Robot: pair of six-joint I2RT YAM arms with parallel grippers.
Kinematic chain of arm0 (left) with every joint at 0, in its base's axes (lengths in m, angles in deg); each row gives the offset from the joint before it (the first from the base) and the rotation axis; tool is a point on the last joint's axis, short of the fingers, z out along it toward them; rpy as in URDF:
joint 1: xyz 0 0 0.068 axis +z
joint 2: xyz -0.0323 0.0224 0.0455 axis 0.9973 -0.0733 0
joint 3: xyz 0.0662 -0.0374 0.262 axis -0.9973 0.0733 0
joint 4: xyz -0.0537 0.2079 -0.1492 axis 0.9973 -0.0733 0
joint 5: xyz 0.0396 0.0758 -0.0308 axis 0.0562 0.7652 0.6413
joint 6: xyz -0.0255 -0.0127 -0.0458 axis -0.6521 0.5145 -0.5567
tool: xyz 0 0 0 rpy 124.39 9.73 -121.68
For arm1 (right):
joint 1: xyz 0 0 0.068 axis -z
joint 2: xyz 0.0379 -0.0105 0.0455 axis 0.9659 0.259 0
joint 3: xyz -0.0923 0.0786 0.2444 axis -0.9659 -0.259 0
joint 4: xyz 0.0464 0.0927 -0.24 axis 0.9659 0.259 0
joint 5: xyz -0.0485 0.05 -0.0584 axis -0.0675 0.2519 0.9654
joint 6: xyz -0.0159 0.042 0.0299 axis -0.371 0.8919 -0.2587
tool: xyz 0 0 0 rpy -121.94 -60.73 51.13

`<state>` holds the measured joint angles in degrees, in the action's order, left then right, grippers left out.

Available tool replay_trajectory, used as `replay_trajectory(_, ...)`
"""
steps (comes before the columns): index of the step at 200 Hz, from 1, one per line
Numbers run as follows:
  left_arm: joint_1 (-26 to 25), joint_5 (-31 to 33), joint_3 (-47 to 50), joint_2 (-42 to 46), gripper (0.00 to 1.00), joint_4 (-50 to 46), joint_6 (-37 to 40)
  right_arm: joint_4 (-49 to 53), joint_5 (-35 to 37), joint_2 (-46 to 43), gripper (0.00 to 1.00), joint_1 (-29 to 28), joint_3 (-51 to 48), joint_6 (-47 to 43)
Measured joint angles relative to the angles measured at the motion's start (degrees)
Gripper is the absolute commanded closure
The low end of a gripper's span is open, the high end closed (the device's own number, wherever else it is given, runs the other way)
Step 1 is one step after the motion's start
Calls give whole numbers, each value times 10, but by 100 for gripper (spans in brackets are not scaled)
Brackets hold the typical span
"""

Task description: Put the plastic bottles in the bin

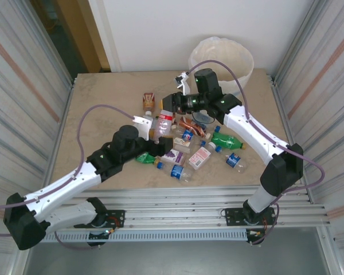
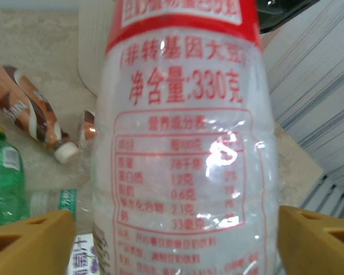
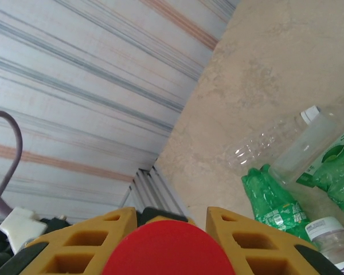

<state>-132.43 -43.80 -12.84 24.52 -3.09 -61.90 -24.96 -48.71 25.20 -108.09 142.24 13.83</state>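
A clear bottle (image 1: 163, 126) with a red label and red cap is held above the pile. In the left wrist view its printed body (image 2: 183, 143) stands between the yellow fingers (image 2: 28, 240) of my left gripper (image 1: 156, 138) (image 2: 178, 252), which is open around it. My right gripper (image 1: 172, 104) (image 3: 169, 220) is shut on its red cap (image 3: 169, 252). Several more bottles lie mid-table: a green one (image 1: 229, 140), a brown one (image 1: 148, 101), a crushed green one (image 1: 146, 158) (image 3: 272, 200). The white bin (image 1: 241, 51) with its cream liner stands at the far right.
Corrugated metal walls (image 1: 23, 63) close in both sides of the table (image 1: 103, 103). A brown bottle (image 2: 31, 114) and a green one (image 2: 3, 166) lie left of the held bottle. Clear bottles (image 3: 269, 143) lie below the right wrist.
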Motion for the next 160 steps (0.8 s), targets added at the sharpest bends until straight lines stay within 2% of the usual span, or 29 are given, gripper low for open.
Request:
replay_trajectory(61,0,28,2,59,1,-9,-12,61,28,0,93,30,44,-23)
replay_trajectory(114,0,55,20,97,1,-16,-24,125,56,0,95,88,159,-66)
replay_trajectory(160,0,67,25,100,1,-23,-26,149,80,3,99,172,285,-81)
